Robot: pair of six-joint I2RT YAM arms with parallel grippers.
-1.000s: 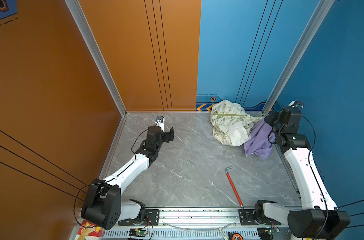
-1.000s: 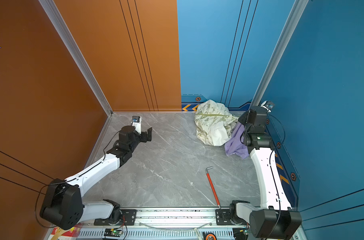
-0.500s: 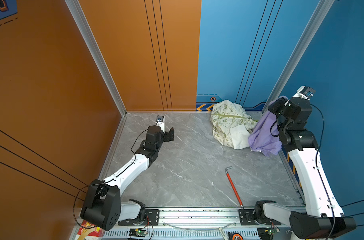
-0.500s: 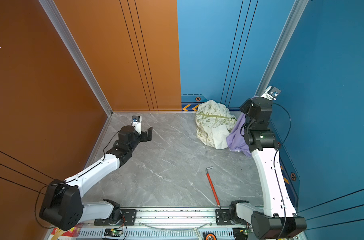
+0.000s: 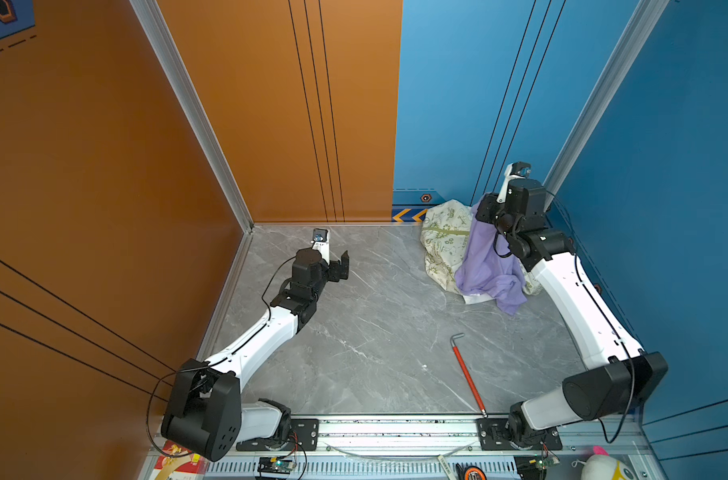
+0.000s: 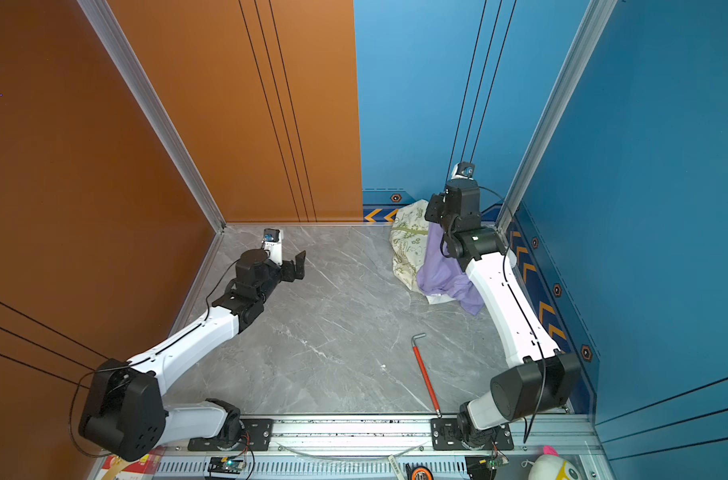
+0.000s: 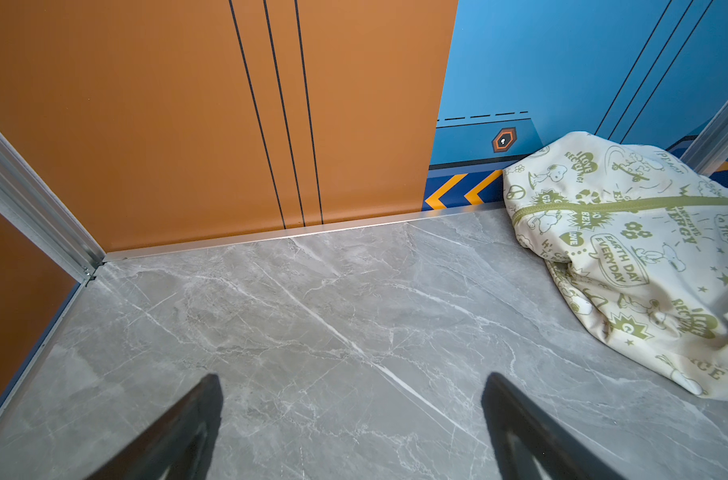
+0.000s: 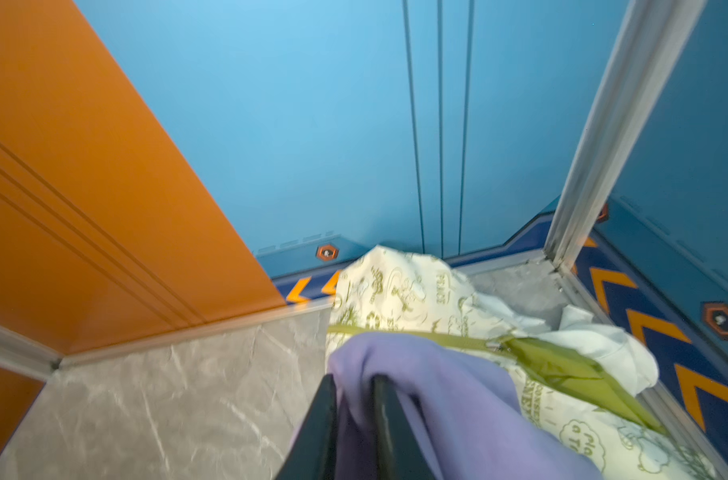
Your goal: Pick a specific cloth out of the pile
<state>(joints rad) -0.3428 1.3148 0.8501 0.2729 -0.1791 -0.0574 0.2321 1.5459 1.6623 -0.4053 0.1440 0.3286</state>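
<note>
- In both top views, we see the right gripper (image 5: 485, 212) (image 6: 433, 212) above the pile (image 5: 441, 237) (image 6: 408, 245) at the far right by the blue wall. Its jaws are closed on the cloth (image 5: 485, 266) (image 6: 441, 270), which drapes down the pile's right side until its tail reaches the table (image 5: 374, 332).
- Half a second ago that gripper stood further right. A second ago it was low, with the cloth slumped right of the pile.
- The left gripper (image 5: 341, 266) (image 6: 297, 266) is where it was, far left, with nothing in it. A red tool (image 5: 468, 374) lies unmoved near the front.
- In the left wrist view, the left gripper (image 7: 349, 380) has its jaws wide apart over bare table, with the printed pile (image 7: 628, 249) well apart from it.
- In the right wrist view, the right gripper (image 8: 354, 380) has its fingers (image 8: 324, 415) close together with the cloth (image 8: 457, 395) bunched between them. The pile (image 8: 403, 291) lies just beyond.
</note>
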